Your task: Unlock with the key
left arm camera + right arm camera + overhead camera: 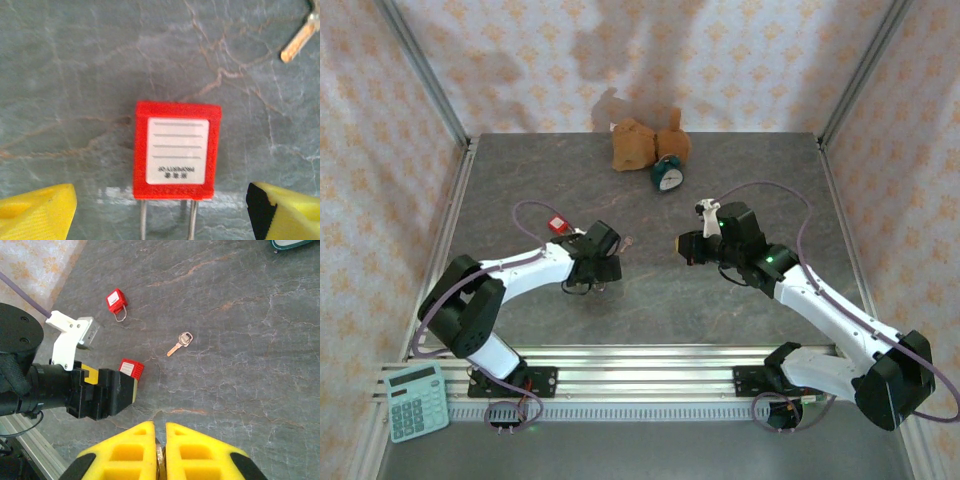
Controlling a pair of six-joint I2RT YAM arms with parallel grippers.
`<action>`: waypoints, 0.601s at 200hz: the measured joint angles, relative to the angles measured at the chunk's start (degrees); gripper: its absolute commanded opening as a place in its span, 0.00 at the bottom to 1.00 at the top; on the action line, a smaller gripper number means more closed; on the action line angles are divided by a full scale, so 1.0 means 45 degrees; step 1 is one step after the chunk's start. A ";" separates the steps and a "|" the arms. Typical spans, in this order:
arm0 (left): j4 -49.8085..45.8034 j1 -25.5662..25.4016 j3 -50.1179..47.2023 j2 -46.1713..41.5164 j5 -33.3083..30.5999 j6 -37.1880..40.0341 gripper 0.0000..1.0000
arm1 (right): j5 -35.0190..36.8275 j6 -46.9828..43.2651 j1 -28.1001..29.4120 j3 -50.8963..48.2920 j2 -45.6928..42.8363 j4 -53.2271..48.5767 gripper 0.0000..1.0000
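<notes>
Yellow fingers of the left gripper stand wide. A square red plastic padlock with a white label lies flat between them, its wire shackle toward the wrist. Beyond the right fingertip lies a small brass-bladed key. The right gripper pinches a thin silver metal piece. A second red padlock lies ahead-left.

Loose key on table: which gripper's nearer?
Left. The key lies just beyond the left gripper, whose open fingers straddle a red padlock. The right gripper, shut on a thin metal piece, hovers farther off.
</notes>
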 measured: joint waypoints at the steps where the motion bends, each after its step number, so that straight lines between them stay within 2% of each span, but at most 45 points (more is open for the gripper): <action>1: 0.0005 -0.0024 0.0000 0.0015 0.0029 0.0000 0.89 | 0.0005 0.0000 0.0000 0.0000 0.0000 0.0000 0.09; 120: 0.0743 -0.1107 0.0408 0.0457 0.1209 -0.0185 0.88 | -0.0058 -0.0083 0.0000 -0.0005 -0.0340 -0.0092 0.10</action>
